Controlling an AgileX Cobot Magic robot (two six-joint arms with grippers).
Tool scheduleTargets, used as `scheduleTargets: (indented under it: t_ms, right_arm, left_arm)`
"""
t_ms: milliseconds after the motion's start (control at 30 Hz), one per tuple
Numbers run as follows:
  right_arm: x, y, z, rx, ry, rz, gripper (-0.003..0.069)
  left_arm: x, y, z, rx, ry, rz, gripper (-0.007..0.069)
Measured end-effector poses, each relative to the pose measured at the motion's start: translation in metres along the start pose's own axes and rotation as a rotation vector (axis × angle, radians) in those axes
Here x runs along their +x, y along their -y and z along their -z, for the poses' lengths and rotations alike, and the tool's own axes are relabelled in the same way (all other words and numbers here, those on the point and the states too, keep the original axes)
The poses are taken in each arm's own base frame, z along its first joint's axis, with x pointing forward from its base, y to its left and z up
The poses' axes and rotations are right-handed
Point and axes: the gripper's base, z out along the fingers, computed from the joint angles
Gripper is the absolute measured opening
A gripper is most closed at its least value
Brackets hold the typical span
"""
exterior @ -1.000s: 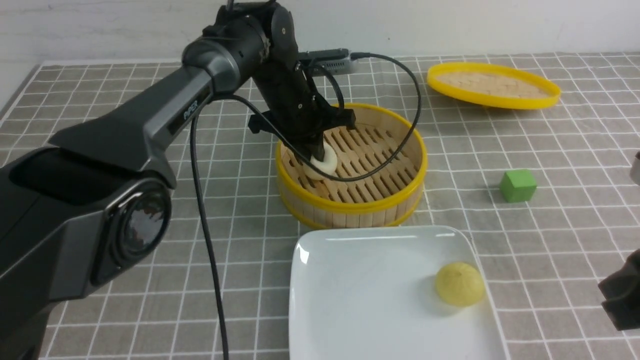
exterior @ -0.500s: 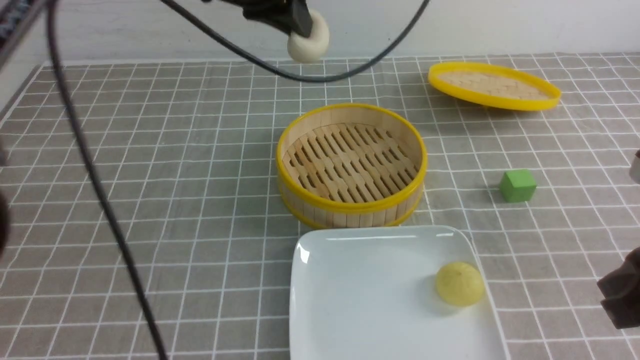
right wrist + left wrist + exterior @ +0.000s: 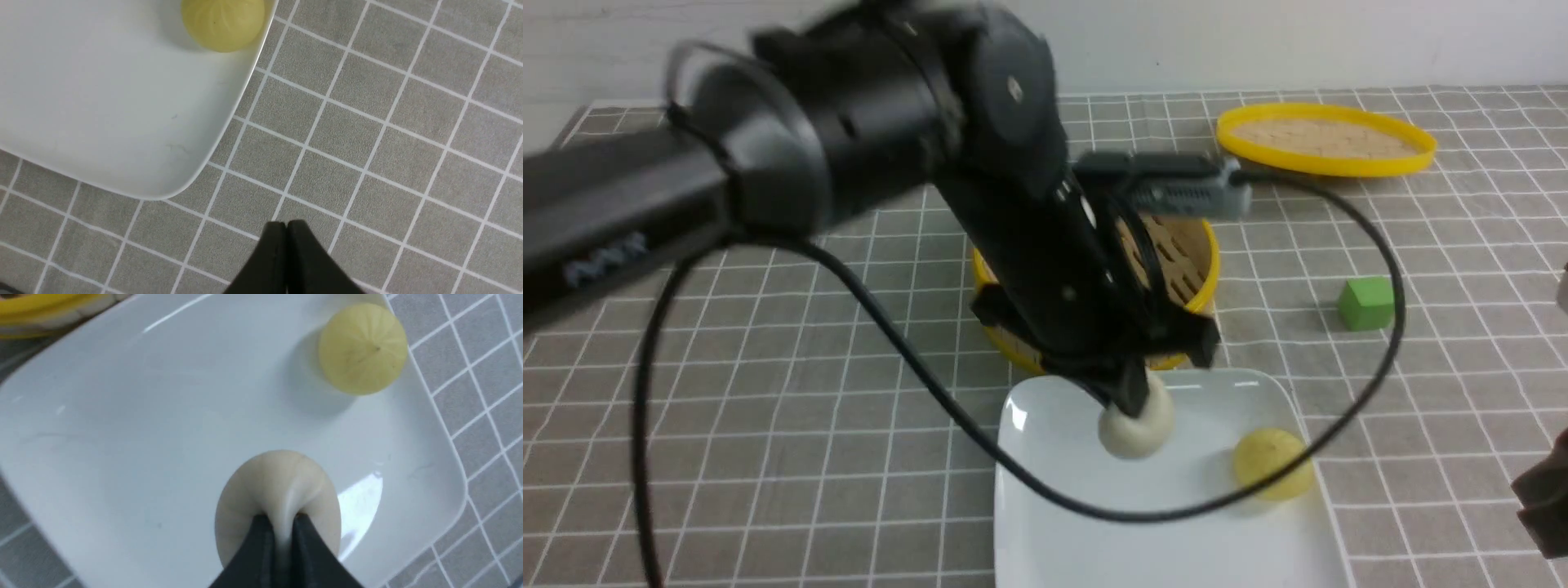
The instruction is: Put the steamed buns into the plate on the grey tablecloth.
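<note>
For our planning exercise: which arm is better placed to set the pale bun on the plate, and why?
Left: the left tool is shut on the pale bun over the plate. The right tool is shut, empty, over the tablecloth.

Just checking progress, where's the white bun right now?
In the front view the white bun is pinched in the left gripper over the plate, left of the yellow bun, with the bamboo steamer just behind it.

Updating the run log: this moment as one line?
left gripper: shut on white bun, above plate | yellow bun: lying in plate | right gripper: shut, empty, above grey tablecloth
</note>
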Motion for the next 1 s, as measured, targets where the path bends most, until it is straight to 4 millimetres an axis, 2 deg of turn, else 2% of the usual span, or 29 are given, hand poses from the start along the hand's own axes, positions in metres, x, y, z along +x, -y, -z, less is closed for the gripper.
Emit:
scheduleTargets:
  t_ms: [100,133,167,200,233,267,400,433,467,533,600,633,667,700,833,933,1000]
  right_arm:
    - [0.010,-0.001,0.014,-0.012,0.018,-0.002,0.0019]
    - [0.011,-0.001,0.015,-0.012,0.020,-0.002,0.0019]
    - [0.021,-0.001,0.026,-0.014,0.035,0.001,0.0020]
    - [0.022,-0.001,0.028,-0.014,0.037,0.001,0.0020]
    - [0.033,-0.001,0.039,-0.017,0.058,-0.004,0.0022]
    - [0.034,-0.001,0.041,-0.017,0.066,-0.005,0.0022]
    - [0.070,0.000,0.076,-0.033,0.215,-0.042,0.0027]
    - [0.073,0.000,0.079,-0.035,0.233,-0.045,0.0027]
    - [0.087,0.000,0.091,-0.042,0.301,-0.051,0.0029]
    - [0.102,0.001,0.101,-0.049,0.377,-0.051,0.0030]
    - [0.121,0.002,0.113,-0.053,0.480,-0.045,0.0030]
    - [0.123,0.002,0.113,-0.053,0.489,-0.045,0.0030]
    - [0.130,0.003,0.117,-0.053,0.543,-0.043,0.0030]
    - [0.142,0.005,0.122,-0.053,0.639,-0.042,0.0032]
    - [0.157,0.007,0.118,-0.056,0.773,-0.039,0.0035]
    - [0.162,0.008,0.110,-0.052,0.811,-0.041,0.0039]
    - [0.161,0.009,0.102,-0.043,0.804,-0.041,0.0041]
  left_arm:
    - [-0.002,0.001,-0.034,-0.018,0.011,0.005,0.0029]
    - [-0.002,0.001,-0.034,-0.018,0.014,0.007,0.0029]
    - [-0.003,-0.002,-0.049,-0.031,0.000,0.024,0.0030]
    - [-0.003,-0.002,-0.049,-0.030,0.002,0.026,0.0030]
    - [-0.003,-0.005,-0.059,-0.041,-0.013,0.037,0.0031]
    - [-0.003,-0.005,-0.061,-0.042,-0.018,0.038,0.0031]
    - [-0.002,-0.009,-0.078,-0.049,-0.047,0.055,0.0051]
    - [-0.002,-0.009,-0.079,-0.050,-0.048,0.055,0.0052]
    - [-0.002,-0.009,-0.079,-0.046,-0.045,0.059,0.0072]
    - [-0.002,-0.009,-0.079,-0.040,-0.045,0.064,0.0108]
    - [-0.002,-0.008,-0.079,-0.040,-0.045,0.065,0.0167]
    - [-0.002,-0.008,-0.079,-0.040,-0.045,0.065,0.0180]
    - [-0.002,-0.008,-0.079,-0.040,-0.045,0.065,0.0209]
    - [-0.002,-0.008,-0.079,-0.038,-0.045,0.066,0.0288]
    - [-0.003,-0.006,-0.074,-0.028,-0.034,0.070,0.0413]
    - [-0.008,-0.001,-0.056,-0.013,0.013,0.059,0.0491]
    - [-0.012,0.004,-0.039,-0.002,0.055,0.048,0.0515]
